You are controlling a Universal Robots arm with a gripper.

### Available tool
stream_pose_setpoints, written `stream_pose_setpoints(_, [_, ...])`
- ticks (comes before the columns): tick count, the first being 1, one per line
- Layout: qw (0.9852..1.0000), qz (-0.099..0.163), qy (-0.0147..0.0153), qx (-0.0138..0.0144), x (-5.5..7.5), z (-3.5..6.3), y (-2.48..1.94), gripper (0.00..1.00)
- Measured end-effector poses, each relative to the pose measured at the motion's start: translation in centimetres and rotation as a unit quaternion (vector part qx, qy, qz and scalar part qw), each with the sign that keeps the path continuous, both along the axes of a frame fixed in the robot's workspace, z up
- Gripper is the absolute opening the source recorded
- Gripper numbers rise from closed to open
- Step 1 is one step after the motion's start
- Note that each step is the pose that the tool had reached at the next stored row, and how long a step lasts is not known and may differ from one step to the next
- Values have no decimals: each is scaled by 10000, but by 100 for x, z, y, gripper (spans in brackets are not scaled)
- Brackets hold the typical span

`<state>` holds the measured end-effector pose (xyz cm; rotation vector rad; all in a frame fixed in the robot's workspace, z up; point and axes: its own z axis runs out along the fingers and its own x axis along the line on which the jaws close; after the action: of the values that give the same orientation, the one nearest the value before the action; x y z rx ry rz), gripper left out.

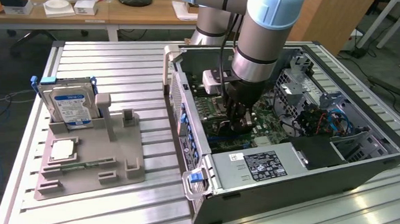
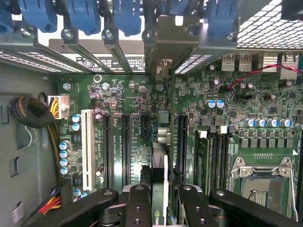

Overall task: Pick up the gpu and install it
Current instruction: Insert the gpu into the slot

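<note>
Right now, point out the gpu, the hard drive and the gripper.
gpu (image 2: 159,189): wrist view, its thin upper edge between the fingers.
hard drive (image 1: 70,104): exterior view, its blue-white label.
gripper (image 1: 241,125): exterior view, midway between its fingertips.

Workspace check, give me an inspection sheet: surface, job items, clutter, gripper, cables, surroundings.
Surface: ribbed metal table, carrying an open PC case and a grey holder.
Job's things: gpu edge-on between the fingers, over the motherboard slots.
Clutter: hard drive upright in the holder; a chip lying flat there.
Gripper: gripper shut on the gpu, down inside the case.
Cables: red-yellow wires; blue and red leads.
Surroundings: wooden desk behind with small boxes.
</note>
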<state>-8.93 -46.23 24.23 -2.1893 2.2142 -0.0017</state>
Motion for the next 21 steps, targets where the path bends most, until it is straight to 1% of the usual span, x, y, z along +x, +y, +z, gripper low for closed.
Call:
stream_pose_setpoints(11, [9999,137,1,0,0,0,0,27])
stream_pose_setpoints(21, [9998,189,1,-1,-1,0,1,27])
